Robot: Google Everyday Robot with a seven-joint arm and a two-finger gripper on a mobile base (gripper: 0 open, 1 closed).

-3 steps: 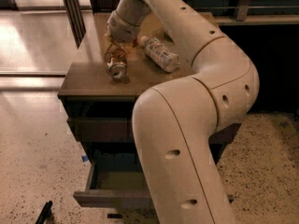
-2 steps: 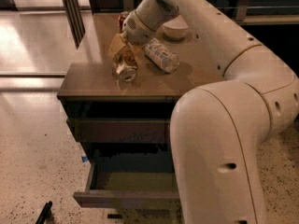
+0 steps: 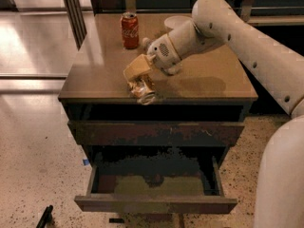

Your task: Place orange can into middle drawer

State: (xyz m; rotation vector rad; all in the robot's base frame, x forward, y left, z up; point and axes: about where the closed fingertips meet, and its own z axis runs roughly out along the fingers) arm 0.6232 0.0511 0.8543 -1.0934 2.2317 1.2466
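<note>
The orange can (image 3: 143, 90) is a dented golden can with a silver end. It hangs tilted over the front edge of the cabinet top (image 3: 95, 75), left of centre. My gripper (image 3: 137, 78) has tan fingers (image 3: 135, 69) and is shut on the can's upper part, reaching in from the right on the white arm (image 3: 228, 27). The middle drawer (image 3: 156, 204) is pulled open below, low in the view. Its olive-grey floor (image 3: 161, 185) shows. The can is above the drawer's opening and well higher than it.
A red cola can (image 3: 129, 30) stands at the back left of the cabinet top. A pale bowl (image 3: 175, 22) sits behind the arm. The closed drawer with the scuffed front (image 3: 156, 133) is just above the open one. The speckled floor (image 3: 33, 165) lies around the cabinet.
The gripper has carried the orange can from the middle of the cabinet top to its front edge. The clear bottle beside it is now mostly hidden. The red cola can has come into view.
</note>
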